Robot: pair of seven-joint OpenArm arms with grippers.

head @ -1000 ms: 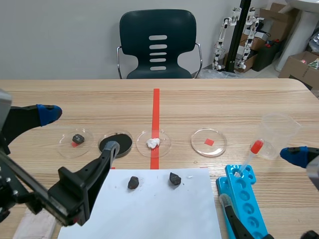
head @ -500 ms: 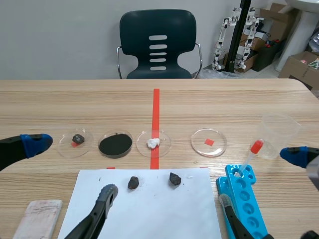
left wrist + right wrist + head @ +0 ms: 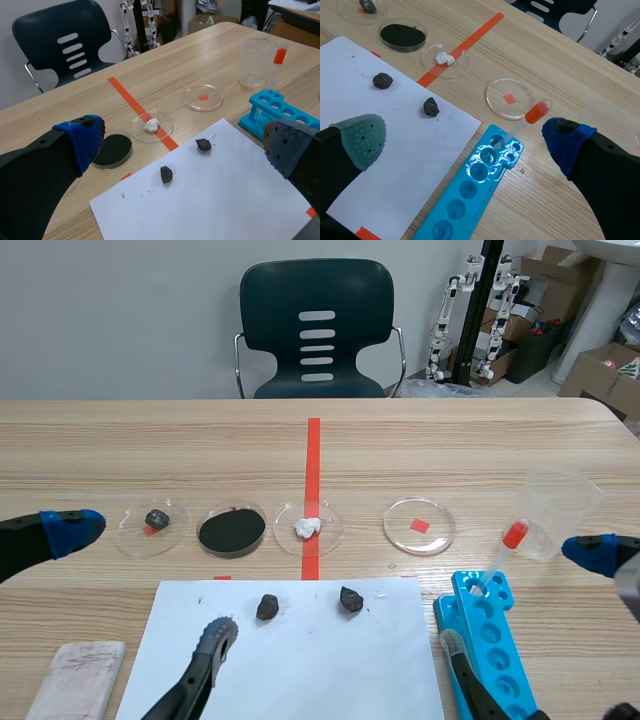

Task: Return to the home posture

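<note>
My left gripper (image 3: 142, 582) is open and raised at the table's front left, its blue pad beside the leftmost dish and its grey pad over the white paper sheet (image 3: 300, 660). In the left wrist view the left gripper (image 3: 182, 142) holds nothing between its wide-apart fingers. Over the blue tube rack (image 3: 497, 645) at the front right, my right gripper (image 3: 520, 595) is also open. The right wrist view shows the right gripper (image 3: 464, 137) empty, with the paper and rack under it.
Two dark lumps (image 3: 267, 606) (image 3: 350, 598) lie on the paper. Several petri dishes stand in a row, one with black powder (image 3: 232, 530). A clear beaker (image 3: 558, 508) and a red-bulbed pipette (image 3: 503, 550) are at the right. A pale block (image 3: 75, 685) lies front left.
The left arm has moved back to the front left, uncovering the paper and the block. In the last half second it barely shifted. The right arm has kept still.
</note>
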